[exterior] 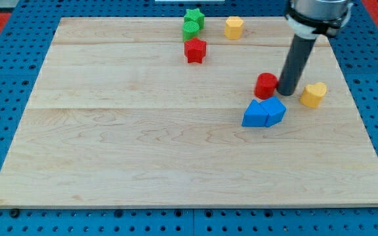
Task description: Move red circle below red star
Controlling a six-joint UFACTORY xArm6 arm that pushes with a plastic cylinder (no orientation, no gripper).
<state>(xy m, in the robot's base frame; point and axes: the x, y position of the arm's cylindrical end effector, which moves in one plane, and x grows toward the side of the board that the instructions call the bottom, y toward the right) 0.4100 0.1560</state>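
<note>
My tip (286,92) is sitting right against the red circle (265,86), at its 3 o'clock. No jaws here, just a bare rod. The red star (195,50) is sitting well off at the circle's 10 o'clock; two blue blocks (264,113) are crowding its 6 o'clock.

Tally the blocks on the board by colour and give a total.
Red: 2, red star and red circle
Green: 2
Yellow: 2
Blue: 2
Total: 8
</note>
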